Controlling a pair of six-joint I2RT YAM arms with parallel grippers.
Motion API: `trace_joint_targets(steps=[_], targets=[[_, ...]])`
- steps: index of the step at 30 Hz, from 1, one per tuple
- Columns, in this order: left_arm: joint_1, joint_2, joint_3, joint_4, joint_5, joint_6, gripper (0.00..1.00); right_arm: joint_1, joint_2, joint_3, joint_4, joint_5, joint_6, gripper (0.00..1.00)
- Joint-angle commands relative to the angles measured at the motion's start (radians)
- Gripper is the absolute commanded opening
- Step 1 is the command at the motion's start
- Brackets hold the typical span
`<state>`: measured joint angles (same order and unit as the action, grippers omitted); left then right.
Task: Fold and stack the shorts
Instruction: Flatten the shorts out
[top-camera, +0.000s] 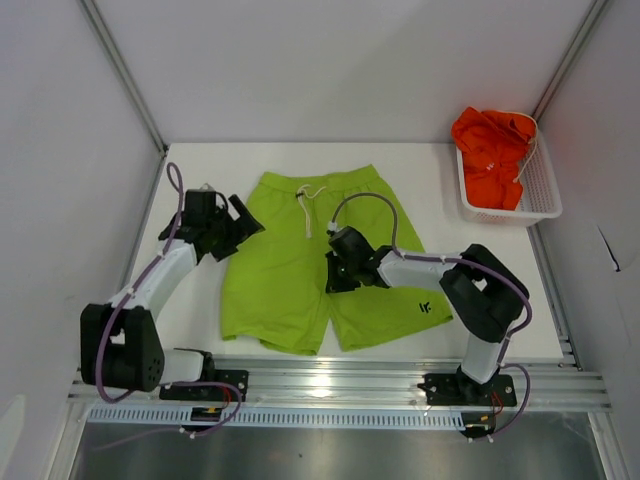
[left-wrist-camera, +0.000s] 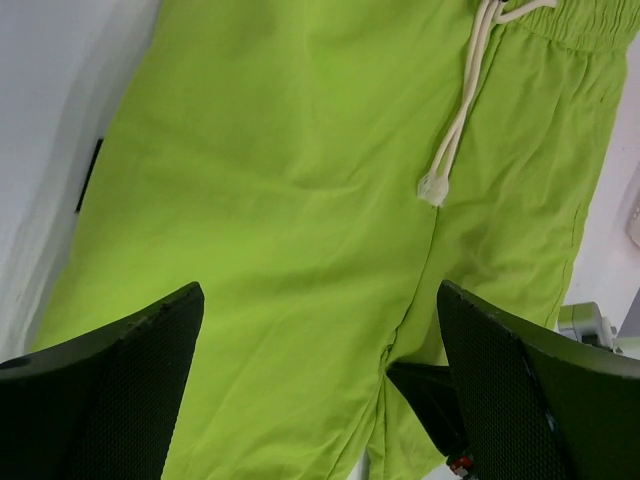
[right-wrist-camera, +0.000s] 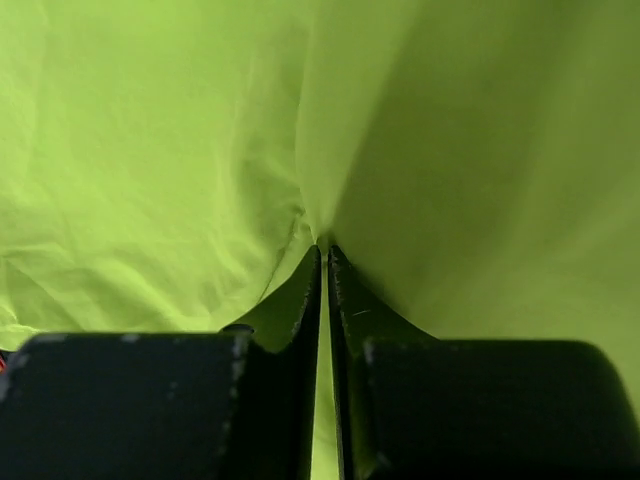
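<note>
The lime green shorts (top-camera: 285, 270) lie flat on the table (top-camera: 420, 165), waistband at the far side and both leg hems toward the arm bases, so the long axis runs from near to far between the two arms. The right gripper (right-wrist-camera: 325, 250) sits low on the garment's centre line, at the crotch where the two legs divide; its jaws are pressed together with a small ridge of green fabric pinched at the tips. The left gripper (left-wrist-camera: 320, 287) hovers over the garment's left side, just below the waistband, with its jaws spread wide and nothing between them; the white drawstring (left-wrist-camera: 455, 130) lies ahead of it and to its right. The fold line most likely follows the centre seam, so the left leg is the half to carry across, and the left arm is the nearer to it. The orange-red shorts (top-camera: 492, 160) lie bunched in the white basket (top-camera: 540, 210) at the far right corner, well apart from both arms.
</note>
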<state>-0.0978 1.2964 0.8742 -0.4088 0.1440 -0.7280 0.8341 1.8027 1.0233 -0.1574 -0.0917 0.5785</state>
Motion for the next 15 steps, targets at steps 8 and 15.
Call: trace_joint_targets(steps=[8, 15], targets=[[-0.045, 0.401, 0.416, 0.064, 0.074, 0.108, 0.99, -0.012, -0.244, -0.088, -0.083, 0.118, -0.003, 0.06], [-0.057, 0.615, 0.546, 0.145, 0.144, 0.044, 0.99, -0.078, -0.446, -0.184, -0.249, 0.196, 0.017, 0.1]])
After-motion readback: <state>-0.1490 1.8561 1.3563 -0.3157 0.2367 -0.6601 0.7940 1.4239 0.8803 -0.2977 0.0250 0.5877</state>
